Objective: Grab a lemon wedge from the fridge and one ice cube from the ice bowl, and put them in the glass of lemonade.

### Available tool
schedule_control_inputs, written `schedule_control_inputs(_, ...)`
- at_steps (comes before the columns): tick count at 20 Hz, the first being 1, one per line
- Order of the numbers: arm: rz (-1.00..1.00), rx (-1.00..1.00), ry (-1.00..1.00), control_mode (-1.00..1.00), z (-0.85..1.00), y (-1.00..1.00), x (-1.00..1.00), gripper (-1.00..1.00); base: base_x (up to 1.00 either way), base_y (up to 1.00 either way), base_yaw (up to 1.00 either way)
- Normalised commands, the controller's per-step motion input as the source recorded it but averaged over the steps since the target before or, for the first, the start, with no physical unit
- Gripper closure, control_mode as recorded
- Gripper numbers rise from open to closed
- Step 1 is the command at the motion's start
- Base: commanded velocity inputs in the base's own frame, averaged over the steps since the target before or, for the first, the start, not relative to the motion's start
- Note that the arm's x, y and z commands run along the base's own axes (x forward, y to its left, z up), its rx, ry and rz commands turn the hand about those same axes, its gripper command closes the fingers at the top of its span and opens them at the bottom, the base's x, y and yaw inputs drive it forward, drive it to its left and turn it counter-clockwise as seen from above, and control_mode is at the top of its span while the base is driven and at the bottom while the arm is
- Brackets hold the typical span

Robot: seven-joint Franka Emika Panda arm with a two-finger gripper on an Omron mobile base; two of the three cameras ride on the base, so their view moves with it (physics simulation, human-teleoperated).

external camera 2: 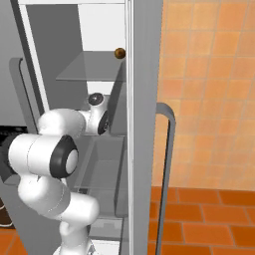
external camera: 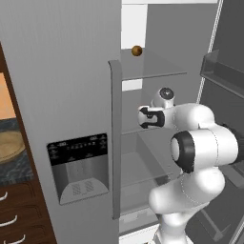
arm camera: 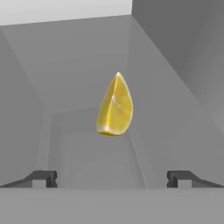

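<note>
We see the gripper (arm camera: 112, 178) spread wide inside the fridge (external camera: 71, 71), empty. The lemon wedge (arm camera: 115, 106) sits ahead, apart from the fingertips (arm camera: 41, 178).

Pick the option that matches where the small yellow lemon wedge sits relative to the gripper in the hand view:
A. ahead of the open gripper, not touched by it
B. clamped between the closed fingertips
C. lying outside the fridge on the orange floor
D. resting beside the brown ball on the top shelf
A: the small yellow lemon wedge stands beyond the gripper, whose dark fingertips are spread wide apart and clear of it.
</note>
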Motion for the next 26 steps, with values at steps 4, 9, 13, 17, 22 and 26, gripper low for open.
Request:
schedule_control_inputs(4,0.00,0.00,0.00,-1.00,-0.21,0.00,0.44,-1.00,0.00,0.00,0.00)
schedule_control_inputs(9,0.00,0.00,0.00,-1.00,-0.21,0.00,0.43,-1.00,0.00,0.00,0.00)
schedule_control_inputs(13,0.00,0.00,0.01,-1.00,-0.20,-0.01,0.42,-1.00,0.00,0.00,0.00)
schedule_control_inputs(17,0.00,0.00,0.01,-1.00,-0.16,-0.03,0.41,-1.00,0.00,0.00,0.00)
schedule_control_inputs(22,-0.01,0.00,0.03,-1.00,-0.24,-0.03,0.29,-1.00,0.00,0.00,0.00)
schedule_control_inputs(26,-0.05,0.00,0.05,-1.00,-0.40,0.00,0.00,1.00,0.00,0.00,0.00)
